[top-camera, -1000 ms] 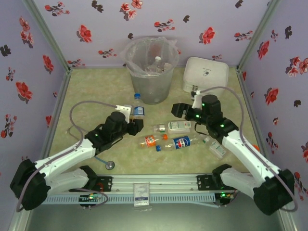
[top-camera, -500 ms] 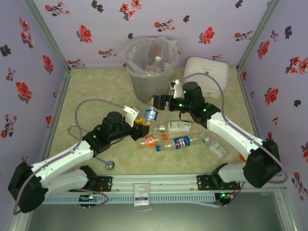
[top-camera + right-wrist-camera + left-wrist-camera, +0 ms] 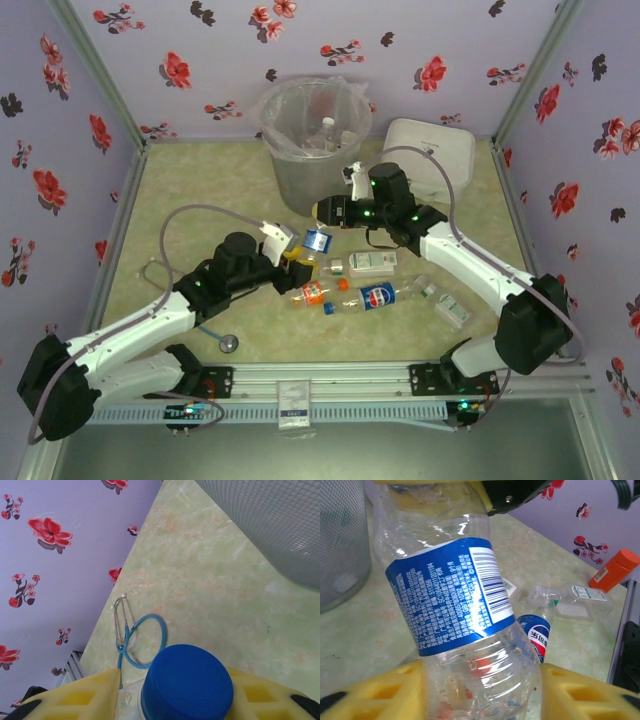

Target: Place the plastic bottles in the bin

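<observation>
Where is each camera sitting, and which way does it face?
Top external: above and behind the arms, looking down on the table; both arms show, meeting at the blue-label bottle before the bin.
Left wrist: low, facing along its yellow fingers at that bottle's label.
Right wrist: facing left across the table, past its fingers and the blue cap, to the stethoscope.
Shared: all three hold that bottle.

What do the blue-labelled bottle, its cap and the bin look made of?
Bottle: thin clear plastic, glossy; things behind show through its crinkled, ribbed wall.
Cap: opaque blue plastic, smooth, fairly matte.
Bin: probably greyish metal wire in a fine mesh; a crinkly clear bag lines its rim.
</observation>
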